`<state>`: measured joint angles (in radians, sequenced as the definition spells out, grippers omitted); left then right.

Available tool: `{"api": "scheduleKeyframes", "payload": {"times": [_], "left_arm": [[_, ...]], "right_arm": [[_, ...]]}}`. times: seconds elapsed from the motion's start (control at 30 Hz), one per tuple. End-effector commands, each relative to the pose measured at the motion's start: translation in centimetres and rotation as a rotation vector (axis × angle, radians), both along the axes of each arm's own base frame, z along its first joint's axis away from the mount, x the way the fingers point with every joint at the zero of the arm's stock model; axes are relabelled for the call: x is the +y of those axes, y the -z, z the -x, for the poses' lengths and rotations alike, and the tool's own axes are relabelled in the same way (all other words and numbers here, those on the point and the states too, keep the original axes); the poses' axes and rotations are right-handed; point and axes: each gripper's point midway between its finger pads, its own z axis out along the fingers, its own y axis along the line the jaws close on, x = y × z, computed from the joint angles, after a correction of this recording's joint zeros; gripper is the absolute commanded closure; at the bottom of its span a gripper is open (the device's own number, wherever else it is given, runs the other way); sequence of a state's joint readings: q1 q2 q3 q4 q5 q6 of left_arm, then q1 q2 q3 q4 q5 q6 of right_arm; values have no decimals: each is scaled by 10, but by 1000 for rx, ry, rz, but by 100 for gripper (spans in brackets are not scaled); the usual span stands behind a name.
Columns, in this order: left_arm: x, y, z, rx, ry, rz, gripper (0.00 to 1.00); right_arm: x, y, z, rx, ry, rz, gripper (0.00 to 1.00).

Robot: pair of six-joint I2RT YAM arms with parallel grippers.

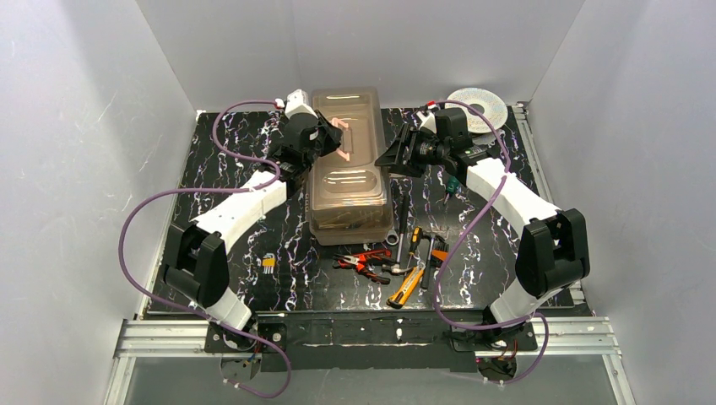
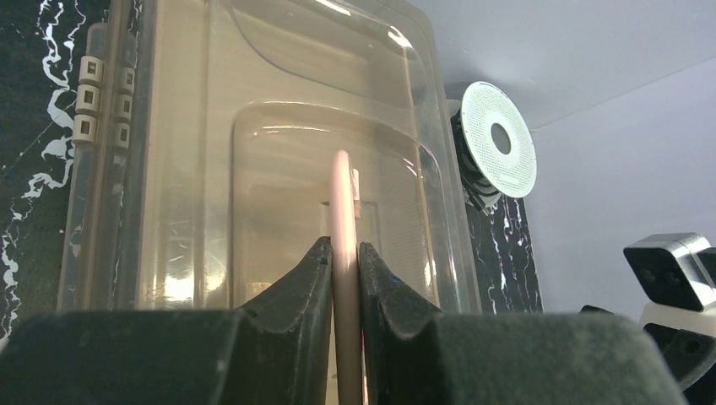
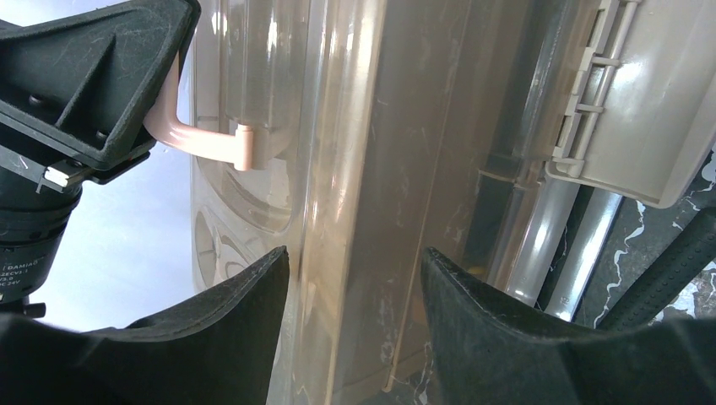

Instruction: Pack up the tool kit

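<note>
The beige toolbox (image 1: 348,181) with its translucent brown lid stands closed at the table's middle back. My left gripper (image 1: 328,140) is shut on its pale handle (image 2: 344,219), which stands upright between the fingers; the handle also shows in the right wrist view (image 3: 207,145). My right gripper (image 1: 395,157) is open at the box's right side, its fingers (image 3: 241,333) straddling the lid's edge (image 3: 355,211). Loose tools lie in front of the box: red pliers (image 1: 365,260), a yellow knife (image 1: 406,287), screwdrivers (image 1: 414,241).
A round silver wire spool (image 1: 478,108) leans at the back right corner, also in the left wrist view (image 2: 500,139). A small hex key set (image 1: 268,263) lies front left. White walls enclose the table on three sides.
</note>
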<state>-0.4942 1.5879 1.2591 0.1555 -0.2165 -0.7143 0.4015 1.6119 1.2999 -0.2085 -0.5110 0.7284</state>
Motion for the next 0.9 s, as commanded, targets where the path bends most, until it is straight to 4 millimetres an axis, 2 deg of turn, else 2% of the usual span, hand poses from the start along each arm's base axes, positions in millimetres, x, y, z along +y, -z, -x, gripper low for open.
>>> {"api": "scheduleKeyframes", "payload": {"times": [0.0,0.27,0.5,0.7,0.87], "left_arm": [[15,26,-1,35,-48,-117,100],[-11,37,0,9,-37,-70,100],[-8,47,-2,-62,-92,-121,100],[-13,41,-2,-202,-135,-234,100],[-16,39,-10,-222,-131,-288,100]], "right_arm": [[7,-7,1,-27,-34,5,35],[7,-9,2,-29,-37,2,35],[2,-21,7,-60,-30,-1,35],[-2,-36,9,-95,-16,-5,35],[-6,-39,11,-103,-7,0,35]]}}
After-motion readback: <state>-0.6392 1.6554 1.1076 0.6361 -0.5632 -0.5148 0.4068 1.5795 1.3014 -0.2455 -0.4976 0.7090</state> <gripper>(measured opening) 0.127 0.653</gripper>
